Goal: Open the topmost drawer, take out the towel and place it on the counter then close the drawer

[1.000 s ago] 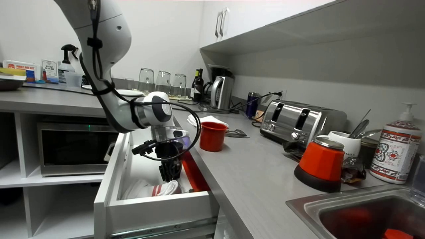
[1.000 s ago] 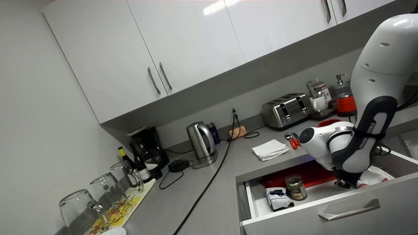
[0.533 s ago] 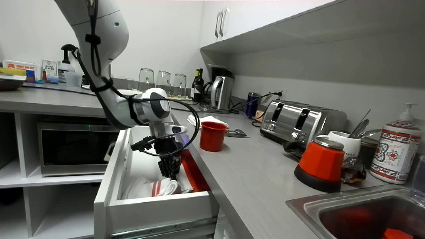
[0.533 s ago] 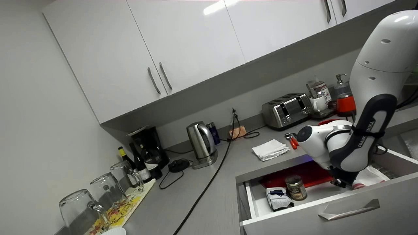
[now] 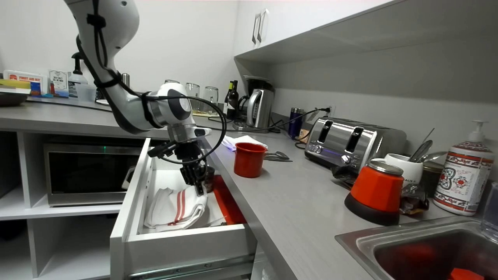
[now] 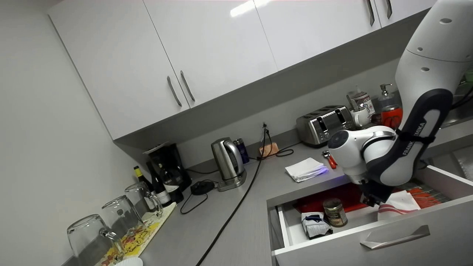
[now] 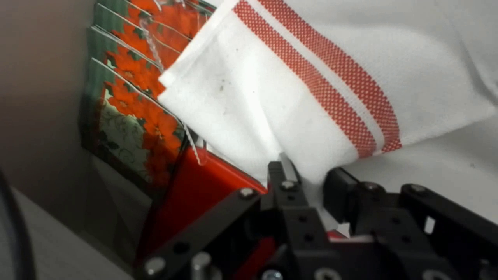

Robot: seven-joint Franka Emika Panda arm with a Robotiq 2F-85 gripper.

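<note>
Towel cropped in wrist view, sink cut off in an exterior view

Pale wall; glossy white overhead cabinets.

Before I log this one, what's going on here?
A robot gripper is pinching part of a red-striped white towel, with at least some of it inside the open drawer. The towel is not yet on the counter. Whether it hangs clear of the drawer's bottom is hard to tell.
</note>
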